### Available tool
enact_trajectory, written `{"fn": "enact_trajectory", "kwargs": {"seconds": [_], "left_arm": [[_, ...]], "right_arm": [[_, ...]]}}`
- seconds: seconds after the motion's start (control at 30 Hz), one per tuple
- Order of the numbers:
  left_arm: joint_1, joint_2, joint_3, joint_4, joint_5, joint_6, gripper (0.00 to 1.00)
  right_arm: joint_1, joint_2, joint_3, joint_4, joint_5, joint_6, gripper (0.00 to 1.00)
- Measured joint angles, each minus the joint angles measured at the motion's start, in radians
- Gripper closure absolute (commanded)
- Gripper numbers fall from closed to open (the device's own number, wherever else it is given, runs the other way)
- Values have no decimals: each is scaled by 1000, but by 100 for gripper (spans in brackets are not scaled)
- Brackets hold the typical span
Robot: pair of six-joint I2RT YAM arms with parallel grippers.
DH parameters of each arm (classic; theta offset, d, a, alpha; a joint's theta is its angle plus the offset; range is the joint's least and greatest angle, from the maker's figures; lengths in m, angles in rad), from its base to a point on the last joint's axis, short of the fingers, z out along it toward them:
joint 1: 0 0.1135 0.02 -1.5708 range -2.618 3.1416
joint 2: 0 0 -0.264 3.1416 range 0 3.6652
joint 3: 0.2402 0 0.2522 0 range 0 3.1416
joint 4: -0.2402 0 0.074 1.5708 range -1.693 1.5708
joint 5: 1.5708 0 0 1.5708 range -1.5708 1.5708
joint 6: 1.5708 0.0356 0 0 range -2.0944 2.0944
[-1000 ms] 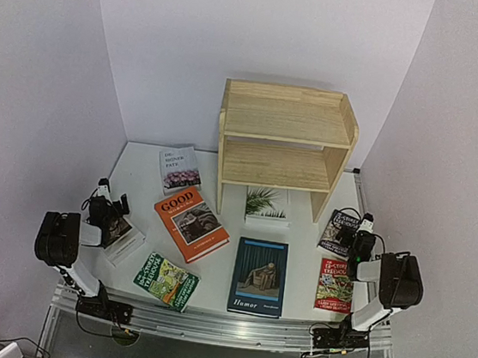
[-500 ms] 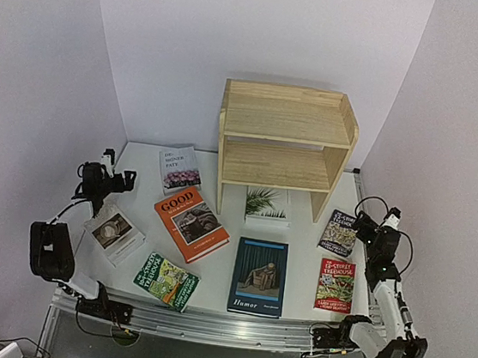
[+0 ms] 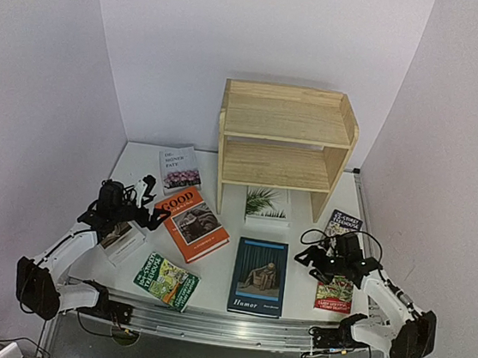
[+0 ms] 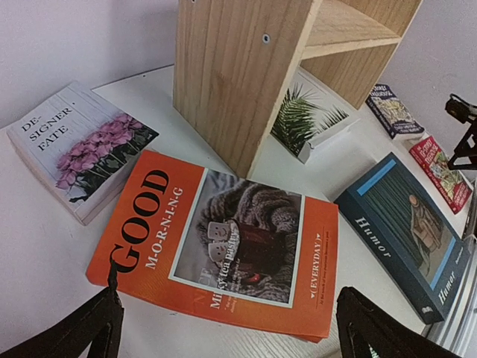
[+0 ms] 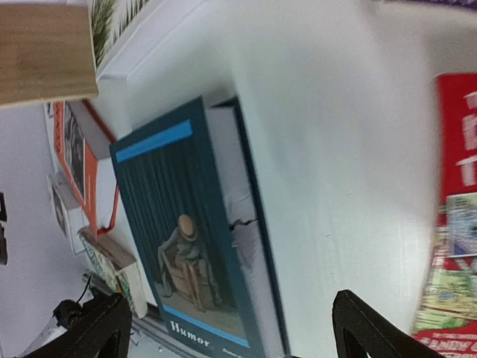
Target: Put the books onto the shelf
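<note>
The wooden shelf [image 3: 285,137] stands at the back, both tiers bare. Books lie flat on the table: orange "GOOD" [image 3: 191,224], dark blue "Humor" [image 3: 260,276], a pink-flowers book [image 3: 180,169], a palm-leaf book [image 3: 267,206] under the shelf, and Treehouse paperbacks [image 3: 165,280] [image 3: 342,225] [image 3: 334,293]. My left gripper [image 3: 152,201] hangs open at the left edge of the orange book [image 4: 223,239], holding nothing. To the right of "Humor" [image 5: 194,246], my right gripper [image 3: 307,252] is open and points at its page edge, also holding nothing.
A white book with a round picture [image 3: 120,239] lies partly under my left arm. The shelf's side panel [image 4: 238,67] rises just behind the orange book. White walls close in the left, back and right. The red Treehouse book [image 5: 455,224] lies under my right arm.
Both arms have swung in from the table's outer sides toward the middle: the left to the orange book, the right over the red Treehouse book toward "Humor". No book has moved.
</note>
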Motion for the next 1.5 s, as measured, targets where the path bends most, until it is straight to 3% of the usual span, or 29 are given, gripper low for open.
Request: {"fn": "enact_trajectory", "kwargs": {"seconds": [0.1,0.23,0.37,0.73,0.8,0.93,1.0,1.3,1.5], "left_arm": [[-22,7,1,-17,-1,7,0],[-38,23,3,-29,-2,5,0],[-44,23,3,-30,-8,6,0],[-45,17,3,-29,-10,33,0],[-47,18,3,-29,-10,34,0],[-49,19,3,-29,-10,40,0],[-49,20,3,-29,-10,45,0],[-49,20,6,-37,-8,63,0],[-62,73,93,-127,84,87,0]], "right_arm": [[77,116,-44,133,-71,71,10],[108,268,-61,281,-135,126,27],[121,421,-48,450,-186,158,32],[128,628,-43,750,-268,240,49],[135,658,-43,790,-277,251,59],[148,722,-21,864,-322,262,90],[160,749,6,896,-343,251,99],[208,759,32,925,-341,188,100],[266,524,53,701,-259,25,100]]}}
